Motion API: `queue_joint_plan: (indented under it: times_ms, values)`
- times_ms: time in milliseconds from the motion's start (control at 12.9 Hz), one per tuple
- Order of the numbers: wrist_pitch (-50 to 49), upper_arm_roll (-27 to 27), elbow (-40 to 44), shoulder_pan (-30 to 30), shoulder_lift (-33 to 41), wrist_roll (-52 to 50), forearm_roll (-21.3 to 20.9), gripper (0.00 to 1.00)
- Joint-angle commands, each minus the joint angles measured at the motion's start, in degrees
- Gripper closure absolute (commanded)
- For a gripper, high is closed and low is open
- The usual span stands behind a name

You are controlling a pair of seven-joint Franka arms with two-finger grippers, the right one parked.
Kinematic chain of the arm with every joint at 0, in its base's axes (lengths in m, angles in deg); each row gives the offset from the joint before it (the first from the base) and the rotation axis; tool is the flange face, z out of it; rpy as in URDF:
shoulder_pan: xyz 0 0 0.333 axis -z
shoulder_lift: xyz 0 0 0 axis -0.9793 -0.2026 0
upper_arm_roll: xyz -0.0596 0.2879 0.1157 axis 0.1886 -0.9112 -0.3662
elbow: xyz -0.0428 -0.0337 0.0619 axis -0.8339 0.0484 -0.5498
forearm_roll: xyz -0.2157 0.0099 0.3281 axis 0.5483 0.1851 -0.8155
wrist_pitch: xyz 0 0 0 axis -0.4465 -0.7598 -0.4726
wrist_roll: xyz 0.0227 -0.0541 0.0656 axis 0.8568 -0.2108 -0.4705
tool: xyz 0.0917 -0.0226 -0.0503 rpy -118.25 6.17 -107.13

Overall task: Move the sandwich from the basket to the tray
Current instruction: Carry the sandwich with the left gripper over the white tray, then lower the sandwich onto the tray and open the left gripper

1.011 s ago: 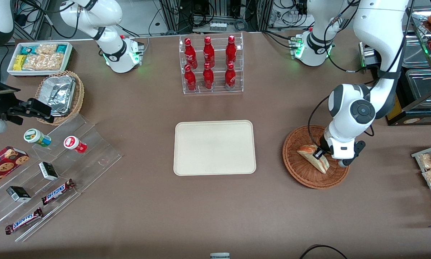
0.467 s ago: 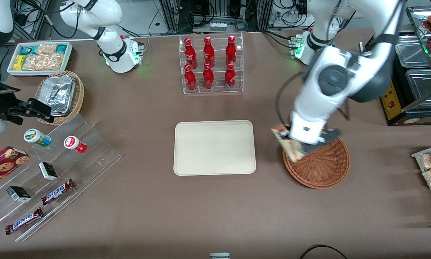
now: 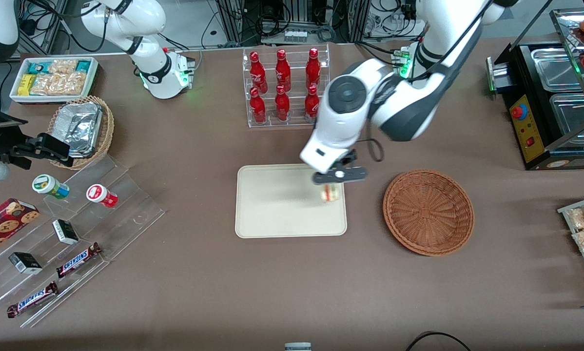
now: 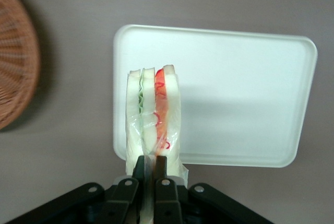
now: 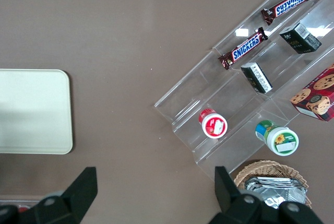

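Fingers [image 4: 147, 169]: pinching one thin end of the sandwich [image 4: 154, 114], which is hanging over the side of the tray [image 3: 272, 214] nearest the basket [image 3: 428, 212].
Risk: released here, it would drop from a height onto the tray.

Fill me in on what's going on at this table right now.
The left arm's gripper is shut on the sandwich and holds it in the air above the side of the tray that lies toward the basket. The basket is empty. The sandwich has not been set down yet.
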Motion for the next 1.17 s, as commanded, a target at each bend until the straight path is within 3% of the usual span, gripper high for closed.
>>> queue_joint_plan:
  times_ms: [0,467,700,856,933,1011,1089]
  values:
    - [2.45,1.06,4.16,4.01,-6.20,-0.46,-4.05,1.00]
    - [11.08,-2.36,9.42,10.52,-17.80,-3.18,-10.38,1.00]
    - [14.14,-9.21,10.22,15.36,-20.71,-4.85,-11.09,1.00]
    - [15.12,-10.46,10.13,15.81,-21.42,-5.12,-10.83,1.00]
    - [15.03,-10.46,10.13,15.72,-21.33,-5.55,-10.82,0.68]
    - [14.86,-10.46,10.13,15.46,-20.55,-6.51,-10.56,0.29]
    - [14.16,-10.37,10.22,14.59,-18.89,-7.31,-10.39,0.00]
